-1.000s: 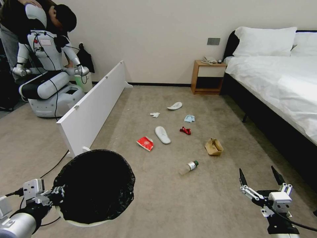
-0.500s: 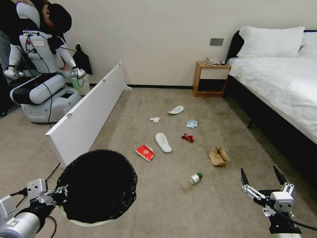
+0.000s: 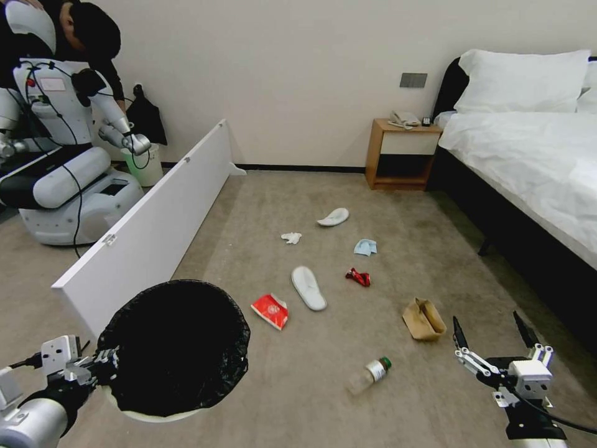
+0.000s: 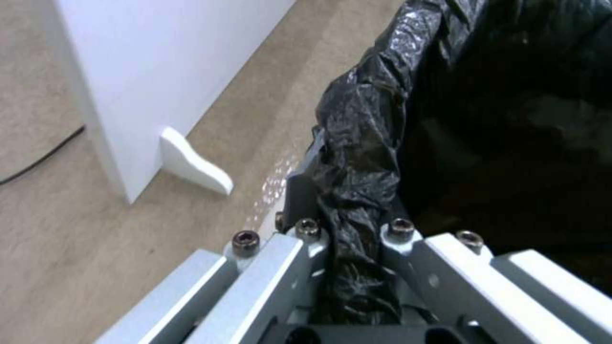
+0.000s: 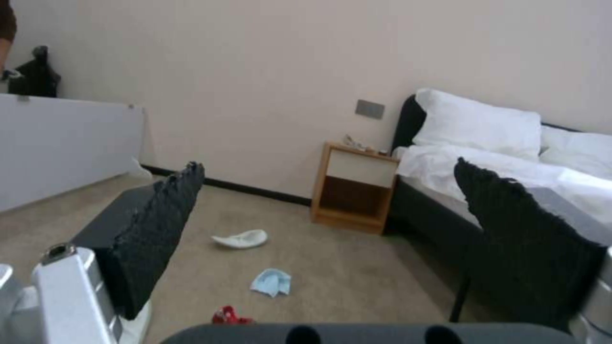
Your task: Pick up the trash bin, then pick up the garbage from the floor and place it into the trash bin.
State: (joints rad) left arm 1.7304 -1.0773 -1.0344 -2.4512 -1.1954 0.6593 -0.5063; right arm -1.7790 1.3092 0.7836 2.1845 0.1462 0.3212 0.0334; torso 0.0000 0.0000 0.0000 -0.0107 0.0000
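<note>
Litter [image 3: 309, 288] lies between white board [image 3: 146, 233] and bed [image 3: 528, 168]; left hand [image 3: 102, 367] grips trash bin [image 3: 177, 348], right hand [image 3: 491, 339] wide.

No text, label or number can be read; the red snack packet [image 3: 271, 310] bears an illegible white mark.

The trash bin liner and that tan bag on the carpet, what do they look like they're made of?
The trash bin liner: thin black plastic film, judging by its glossy crinkles where the left tool clamps the rim. The tan bag: probably kraft paper, matte brown with stiff creases.
</note>
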